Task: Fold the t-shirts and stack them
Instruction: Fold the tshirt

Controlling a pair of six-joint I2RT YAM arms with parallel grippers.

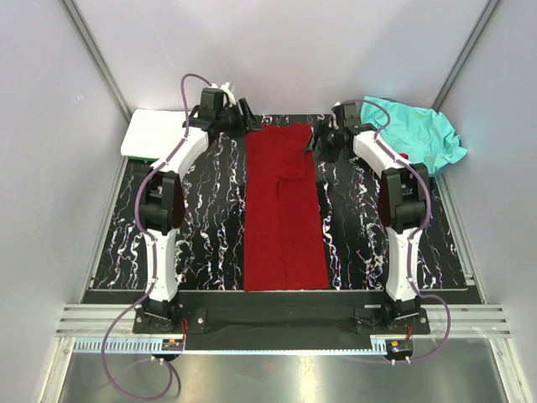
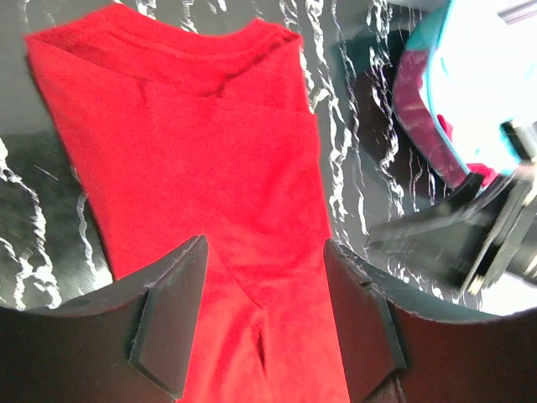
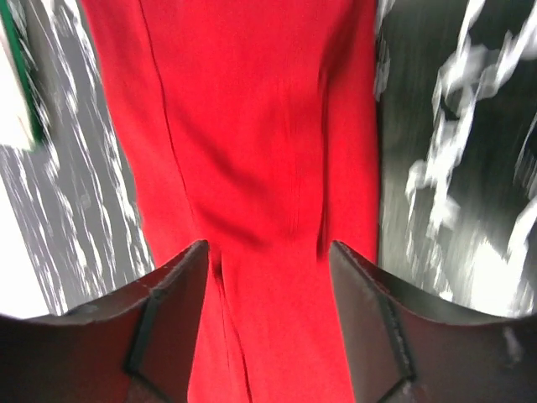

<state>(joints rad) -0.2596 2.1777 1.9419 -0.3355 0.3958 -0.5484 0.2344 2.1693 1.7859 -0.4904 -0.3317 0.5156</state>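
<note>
Dark red shirt (image 1: 284, 218) lies as long narrow strip down centre of frame, collar end at top. We see left gripper (image 2: 264, 260) and right gripper (image 3: 268, 256) over that end's two corners. Jaws of both spread, nothing pinched. We judge them poised for lengthwise fold toward bottom. Turquoise shirt (image 1: 415, 130) crumpled upper right, white folded shirt (image 1: 151, 133) upper left. Black marbled mat (image 1: 205, 218) beneath, white walls (image 1: 50, 168) around.

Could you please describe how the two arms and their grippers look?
The left arm and right arm have white links with black joint housings. A purple cable loops along each. The left gripper and right gripper have broad, black, angular fingers.
</note>
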